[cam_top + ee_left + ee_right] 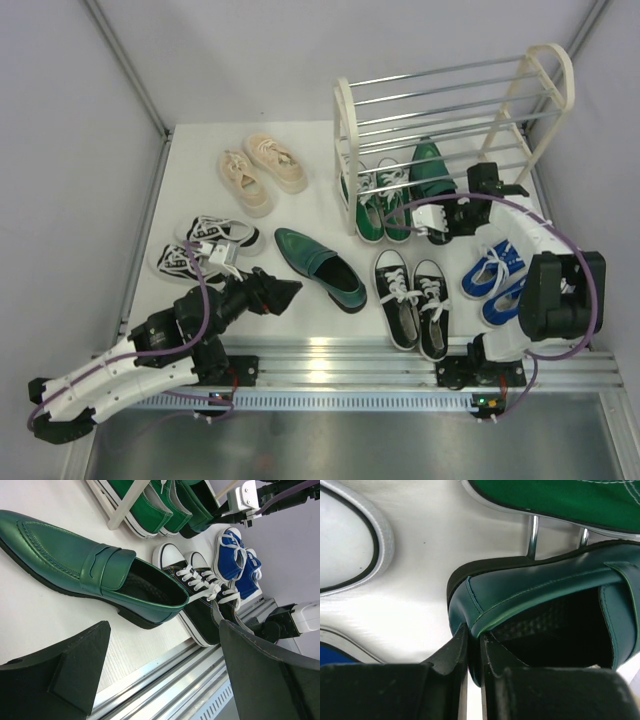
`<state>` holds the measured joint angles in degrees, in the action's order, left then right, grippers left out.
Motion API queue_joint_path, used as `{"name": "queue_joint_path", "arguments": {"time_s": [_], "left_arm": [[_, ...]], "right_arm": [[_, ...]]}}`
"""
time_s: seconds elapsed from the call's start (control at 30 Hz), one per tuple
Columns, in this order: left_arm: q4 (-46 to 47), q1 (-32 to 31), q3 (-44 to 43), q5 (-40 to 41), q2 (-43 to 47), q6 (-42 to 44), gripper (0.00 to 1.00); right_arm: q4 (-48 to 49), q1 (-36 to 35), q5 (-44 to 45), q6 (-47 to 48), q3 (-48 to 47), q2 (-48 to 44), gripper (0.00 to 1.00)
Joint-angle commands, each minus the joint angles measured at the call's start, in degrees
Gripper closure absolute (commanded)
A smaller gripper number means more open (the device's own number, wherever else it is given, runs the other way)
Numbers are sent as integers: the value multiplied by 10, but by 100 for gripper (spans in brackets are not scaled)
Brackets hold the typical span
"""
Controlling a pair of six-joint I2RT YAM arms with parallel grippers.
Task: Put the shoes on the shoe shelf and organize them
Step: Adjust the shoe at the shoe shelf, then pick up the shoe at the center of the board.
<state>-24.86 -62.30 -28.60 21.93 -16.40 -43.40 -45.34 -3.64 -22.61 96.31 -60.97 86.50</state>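
Item under handling: glossy dark green loafer [545,592], smooth upper w/ stitched seam, dark textured insole, black sole edge. R gripper [472,652] is all but closed, its fingers [445,657] pinching the heel collar, one inside, one outside. The loafer sits at the bottom tier of the shoe shelf [345,120], toe to the rear, just beside the green canvas sneakers [378,205] on the tier's left half; silver rods [533,535] run under both. The second loafer [320,268] lies on the table [310,205] in front of the shelf, w/ L gripper [283,293] just beside it, jaws spread wide, gripping nothing. Edges: black canvas sneakers [412,300] and blue sneakers [495,280] lie close together between shelf front and the near-edge metal rail [330,362], around the R arm. Cream sneakers [262,170] and striped sneakers [205,245] are on the left side, well apart from the shelf. Surface: white tabletop. Room: plain grey walls [60,150] on three sides.
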Motion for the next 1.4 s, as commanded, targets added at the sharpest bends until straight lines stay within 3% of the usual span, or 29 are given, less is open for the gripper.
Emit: {"name": "queue_joint_path", "arguments": {"time_s": [0.0, 0.07, 0.53, 0.87, 0.97, 1.03, 1.2, 1.27, 1.37], "left_arm": [[10, 1, -12, 0, -2, 4, 5], [10, 0, -12, 0, -2, 4, 5], [11, 1, -10, -1, -7, -6, 5], [10, 1, 0, 11, -65, -79, 5], [19, 0, 1, 11, -101, -105, 5], [35, 1, 10, 10, -123, -142, 6], [49, 1, 17, 40, -220, -289, 8], [49, 0, 12, 57, -273, -364, 10], [49, 1, -21, 72, -353, -408, 14]], "right_arm": [[104, -10, -22, 1, -47, 0, 89], [110, -9, -20, -5, -44, 0, 77], [139, 3, -24, -89, -35, -48, 34], [112, 55, -49, -169, 8, -152, 30], [85, 66, -62, -251, 8, -180, 31], [58, 73, -111, -345, 3, -212, 32], [-18, 74, -302, -458, 66, -297, 32], [-1, 74, -330, -512, 99, -342, 32], [4, 74, -346, -525, 140, -382, 31]]}}
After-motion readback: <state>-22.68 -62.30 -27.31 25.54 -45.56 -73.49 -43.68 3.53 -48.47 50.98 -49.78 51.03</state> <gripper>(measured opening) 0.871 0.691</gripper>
